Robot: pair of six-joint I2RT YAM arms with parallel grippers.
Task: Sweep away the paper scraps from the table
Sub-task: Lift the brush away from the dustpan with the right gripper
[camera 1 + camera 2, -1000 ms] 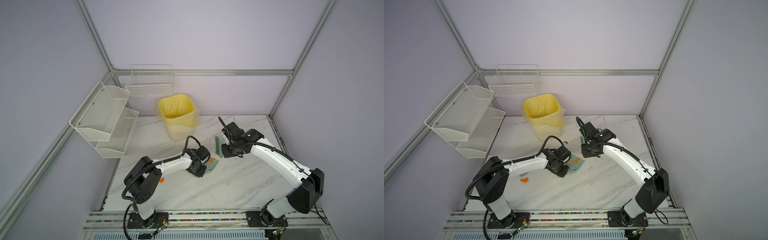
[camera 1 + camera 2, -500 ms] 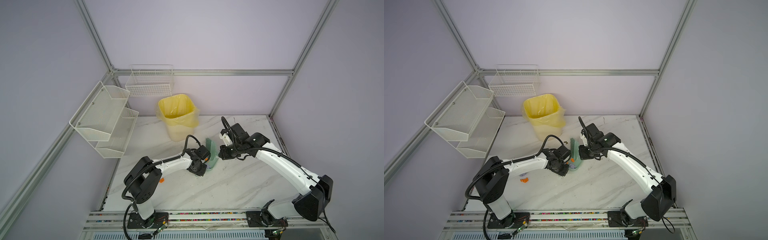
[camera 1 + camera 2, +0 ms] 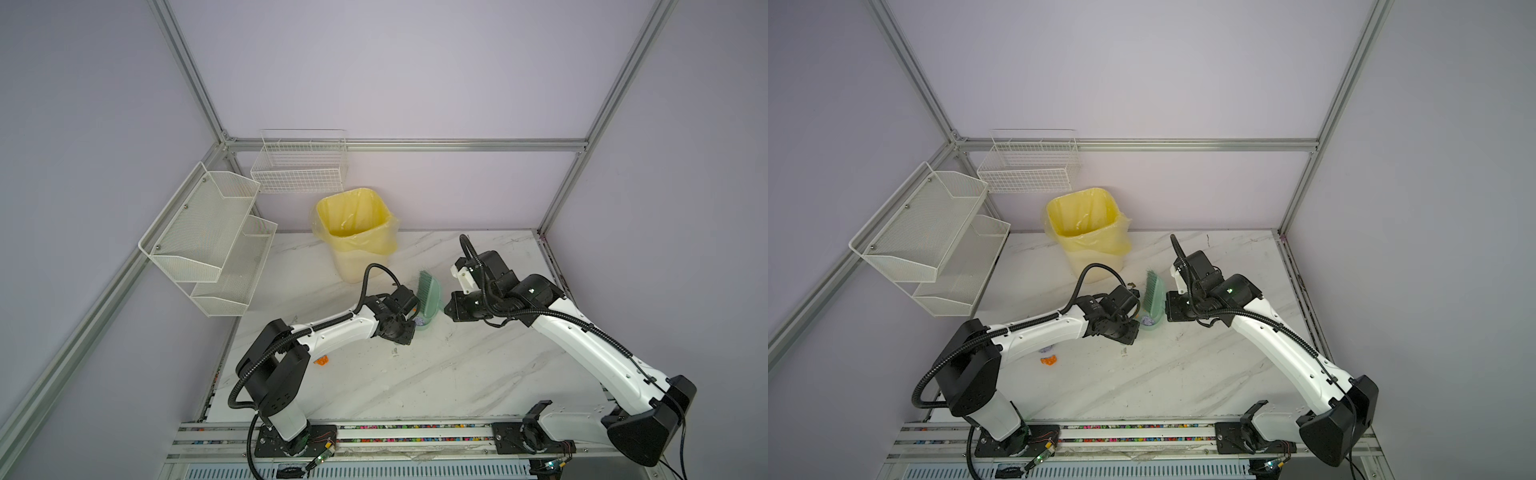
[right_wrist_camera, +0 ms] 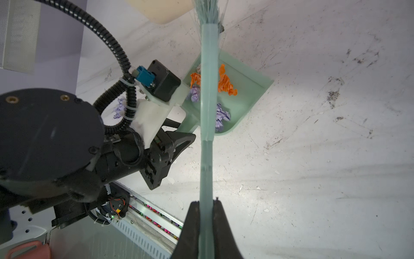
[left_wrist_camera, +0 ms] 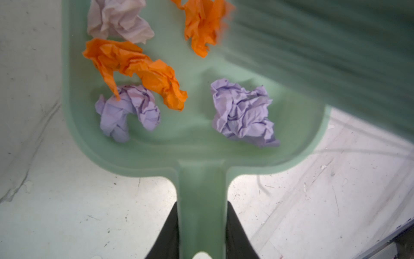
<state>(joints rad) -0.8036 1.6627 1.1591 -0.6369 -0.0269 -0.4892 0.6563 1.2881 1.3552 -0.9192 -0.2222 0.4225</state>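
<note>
My left gripper (image 5: 202, 204) is shut on the handle of a mint-green dustpan (image 5: 192, 143) that is held a little above the table (image 3: 457, 374). Several paper scraps, orange (image 5: 143, 69) and lavender (image 5: 243, 112), lie inside the pan. My right gripper (image 4: 206, 203) is shut on the handle of a green brush (image 4: 209, 89). The brush (image 3: 428, 295) stands on edge over the pan, bristles toward the bin. An orange scrap (image 3: 322, 360) lies on the table beside the left arm. A lavender scrap (image 4: 119, 107) sits behind the left wrist.
A yellow-lined bin (image 3: 357, 232) stands at the back of the table, just beyond the brush. White mesh shelves (image 3: 208, 237) and a wire basket (image 3: 299, 166) hang on the left and back walls. An aluminium rail (image 3: 374, 432) runs along the front edge.
The right arm has raised the brush a little and tilted it. The left arm has raised the dustpan a little and moved it slightly toward the back.
</note>
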